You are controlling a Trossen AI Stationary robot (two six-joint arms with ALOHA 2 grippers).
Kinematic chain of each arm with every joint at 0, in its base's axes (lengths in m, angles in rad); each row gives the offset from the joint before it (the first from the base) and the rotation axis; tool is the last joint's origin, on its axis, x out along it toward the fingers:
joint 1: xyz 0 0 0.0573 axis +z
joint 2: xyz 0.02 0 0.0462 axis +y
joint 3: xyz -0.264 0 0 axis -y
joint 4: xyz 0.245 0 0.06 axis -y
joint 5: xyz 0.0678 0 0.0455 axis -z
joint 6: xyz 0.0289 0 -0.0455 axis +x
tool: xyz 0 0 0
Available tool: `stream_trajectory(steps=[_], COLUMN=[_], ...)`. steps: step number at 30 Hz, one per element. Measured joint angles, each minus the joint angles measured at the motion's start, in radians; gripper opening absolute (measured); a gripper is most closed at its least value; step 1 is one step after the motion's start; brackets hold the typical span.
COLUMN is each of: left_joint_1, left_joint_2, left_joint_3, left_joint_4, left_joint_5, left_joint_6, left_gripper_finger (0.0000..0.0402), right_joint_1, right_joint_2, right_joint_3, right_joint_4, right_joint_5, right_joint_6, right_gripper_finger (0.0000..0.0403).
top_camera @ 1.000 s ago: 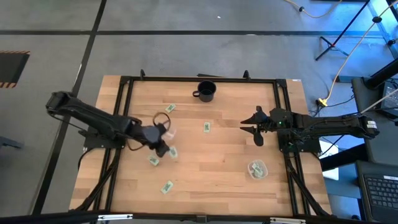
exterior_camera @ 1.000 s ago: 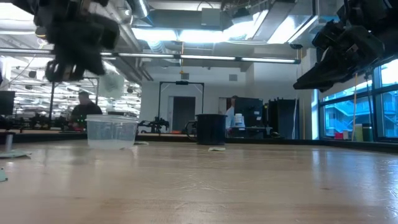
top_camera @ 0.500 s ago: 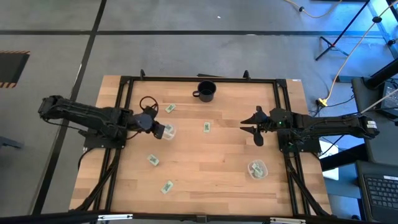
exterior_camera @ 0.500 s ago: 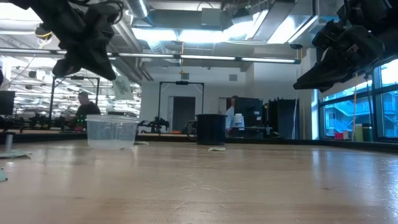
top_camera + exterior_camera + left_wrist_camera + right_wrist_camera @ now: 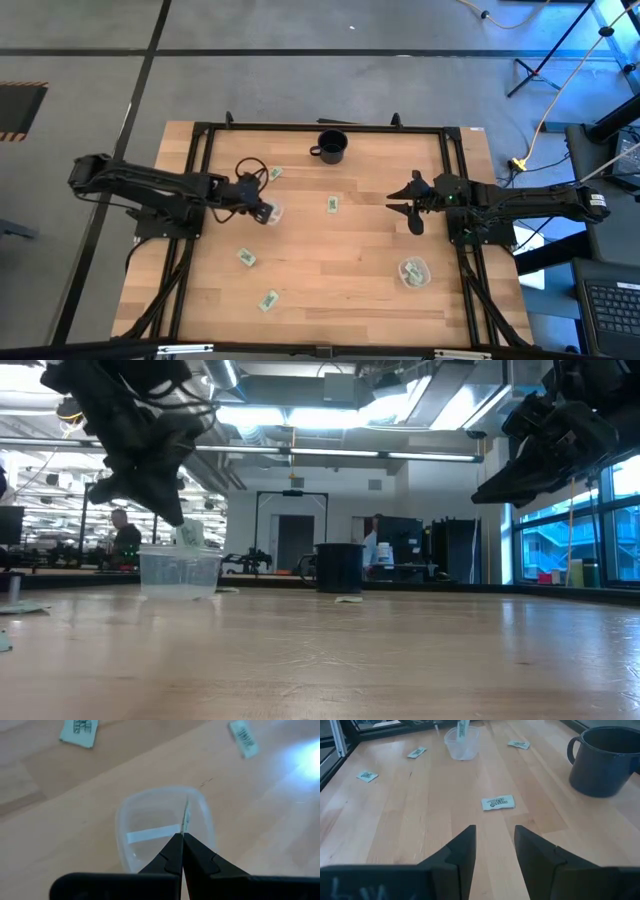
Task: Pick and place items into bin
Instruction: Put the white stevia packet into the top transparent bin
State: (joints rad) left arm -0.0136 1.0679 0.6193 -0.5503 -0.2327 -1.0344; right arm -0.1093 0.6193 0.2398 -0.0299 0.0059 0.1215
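Left tool [image 5: 181, 839] pressed together on thin green-and-white wrapped packet [image 5: 187, 815], edge-on above clear plastic bin [image 5: 125, 822]. Judged light, flimsy; best pinched by the edge. Right tool [image 5: 493, 847] spread, idle.

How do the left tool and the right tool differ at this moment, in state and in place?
The left tool is shut on a packet, held edge-on; the right tool is open and holds nothing. The left tool hangs directly over the clear container on the table's left half; the right tool waits above bare wood on the right half, pointing towards a flat packet and the dark mug. Both are raised off the table.
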Motion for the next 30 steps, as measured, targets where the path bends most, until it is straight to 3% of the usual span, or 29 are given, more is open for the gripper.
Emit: stream_trajectory(steps=[12,22,30], left_joint_1=[0.011,0.011,0.011], left_joint_2=[0.113,0.128,0.127], left_joint_3=[0.0,0.0,0.0], left_joint_4=[0.003,0.008,0.03], left_joint_5=[0.04,0.052,0.033], left_joint_6=[0.017,0.093,0.174], left_gripper_finger=[0.0004,0.0005,0.0047], right_joint_1=[0.0,0.0,0.0], right_joint_2=[0.0,0.0,0.0], right_joint_3=[0.0,0.0,0.0], right_joint_4=[-0.001,-0.002,-0.002], right_joint_5=[0.0,0.0,0.0], right_joint_6=[0.0,-0.003,-0.008], right_gripper_finger=[0.0138,0.0138,0.0138])
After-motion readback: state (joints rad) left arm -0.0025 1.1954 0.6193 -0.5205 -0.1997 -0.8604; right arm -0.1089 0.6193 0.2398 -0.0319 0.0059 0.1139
